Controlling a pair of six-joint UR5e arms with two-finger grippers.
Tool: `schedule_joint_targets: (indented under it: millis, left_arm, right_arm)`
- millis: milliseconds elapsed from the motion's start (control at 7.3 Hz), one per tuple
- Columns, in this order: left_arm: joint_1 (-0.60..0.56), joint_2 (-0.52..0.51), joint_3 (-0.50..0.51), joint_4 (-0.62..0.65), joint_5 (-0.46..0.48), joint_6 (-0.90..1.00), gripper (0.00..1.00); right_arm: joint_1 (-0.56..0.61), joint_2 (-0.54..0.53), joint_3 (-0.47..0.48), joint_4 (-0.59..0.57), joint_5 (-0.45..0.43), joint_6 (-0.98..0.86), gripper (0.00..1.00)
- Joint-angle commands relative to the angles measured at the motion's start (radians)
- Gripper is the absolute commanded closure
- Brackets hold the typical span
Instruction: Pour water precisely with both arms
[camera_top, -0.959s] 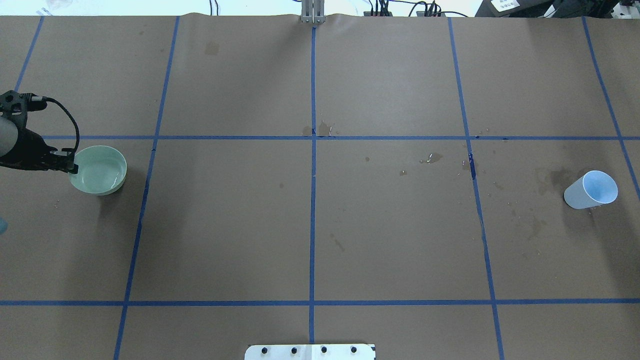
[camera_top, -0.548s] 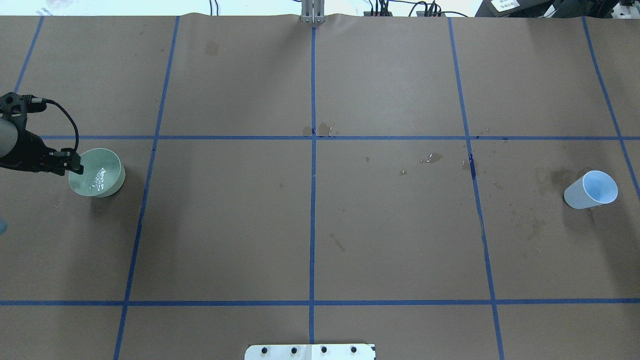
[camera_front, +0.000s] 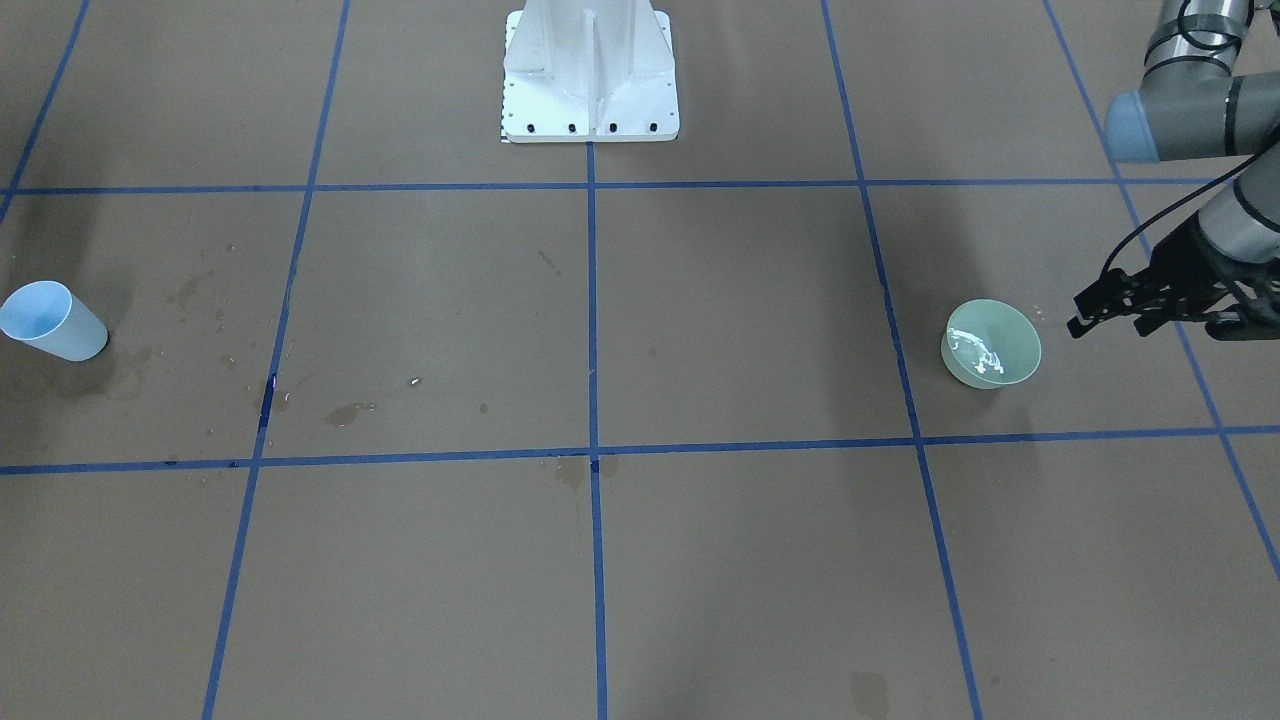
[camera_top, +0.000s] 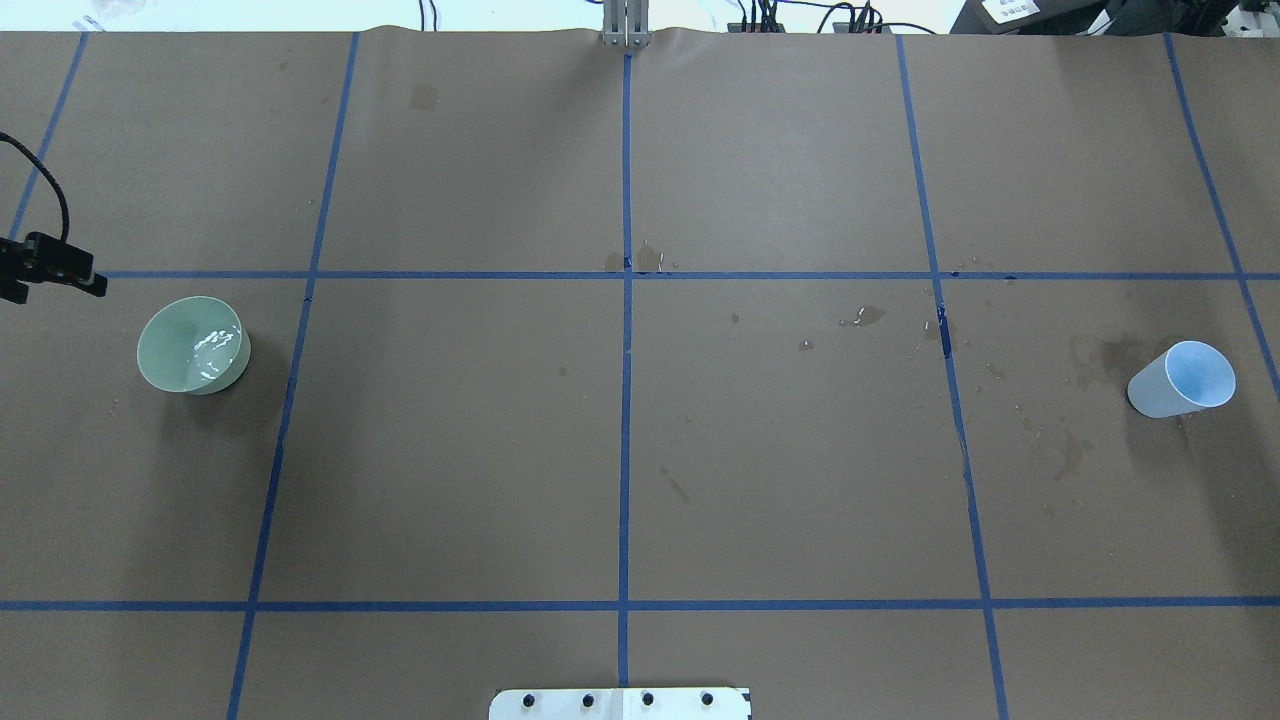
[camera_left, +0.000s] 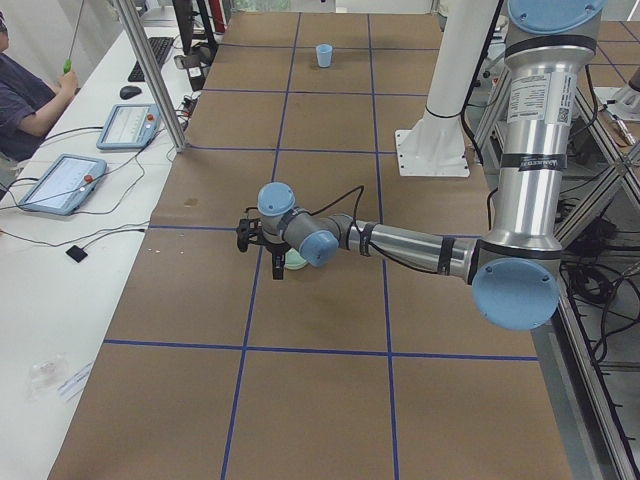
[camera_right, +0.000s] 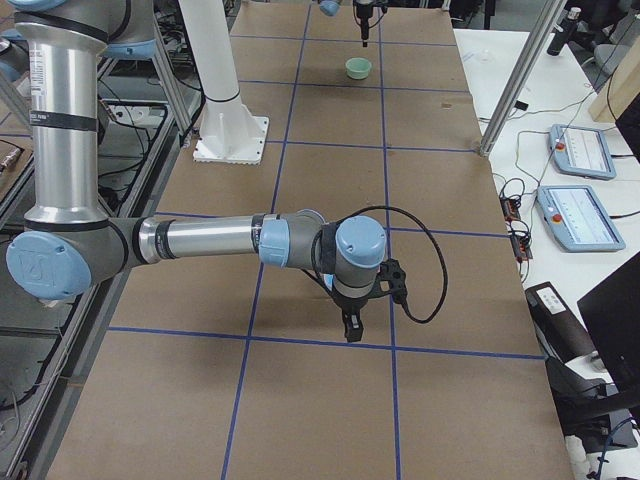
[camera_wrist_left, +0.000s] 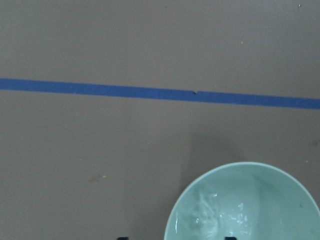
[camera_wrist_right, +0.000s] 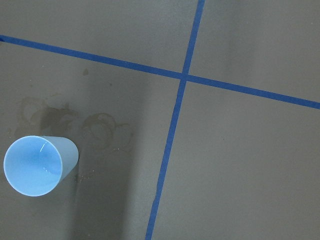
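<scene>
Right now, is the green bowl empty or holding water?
Holding water: the bowl sits upright, and bright glints of water show inside it.

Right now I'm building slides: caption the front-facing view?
Open left tool beside the green bowl, not touching; water glints inside; blue cup stands far off.
</scene>
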Motion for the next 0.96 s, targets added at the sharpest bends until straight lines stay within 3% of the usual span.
schedule_joint_targets:
  millis: [0, 411, 548, 822]
  left_arm:
    - [-0.134, -0.003, 0.002, 0.192, -0.004, 0.311, 0.00]
    - [-0.319, -0.003, 0.016, 0.393, 0.091, 0.691, 0.00]
    - [-0.353, 0.010, 0.029, 0.401, 0.088, 0.770, 0.00]
    - [-0.385, 0.034, 0.022, 0.400, 0.079, 0.780, 0.00]
  right_arm:
    - [0.004, -0.006, -0.023, 0.005, 0.011, 0.003, 0.01]
    - [0.005, -0.010, -0.022, 0.015, 0.004, 0.067, 0.01]
    - [0.004, -0.005, -0.020, 0.018, 0.004, 0.104, 0.01]
    - [0.002, 0.003, -0.020, 0.018, 0.005, 0.110, 0.01]
